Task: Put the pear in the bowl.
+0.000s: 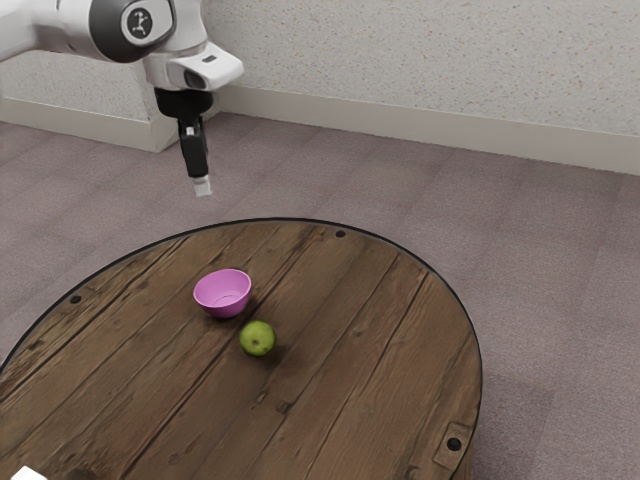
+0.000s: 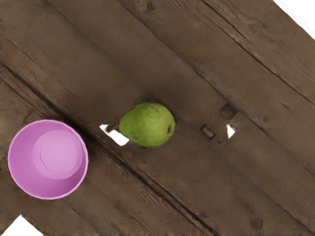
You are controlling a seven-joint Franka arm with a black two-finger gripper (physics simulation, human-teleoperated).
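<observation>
One green pear [image 1: 257, 338] was seen on the bare wood of the round table [image 1: 380, 380], outside the pink bowl [image 1: 222, 302]. A small gap was left between pear and bowl, so the two were near each other but not touching. In the exterior view the bowl was placed slightly to the pear's left and farther back, its open side facing up. The black gripper [image 1: 202, 187] was held well above the tabletop, pointed down, with its pale tip apart from both pear and bowl. Whether the claw was apart or together could not be told. It was carried by the white arm [image 1: 190, 65], brought in from the exterior view's upper left. The table was made of brown planks and edged with a dark rim, with dark round spots [image 1: 454, 444] set near it. Behind were seen a greyish carpet [image 1: 540, 240], a pale baseboard [image 1: 450, 132] and a speckled wall [image 1: 440, 60].
</observation>
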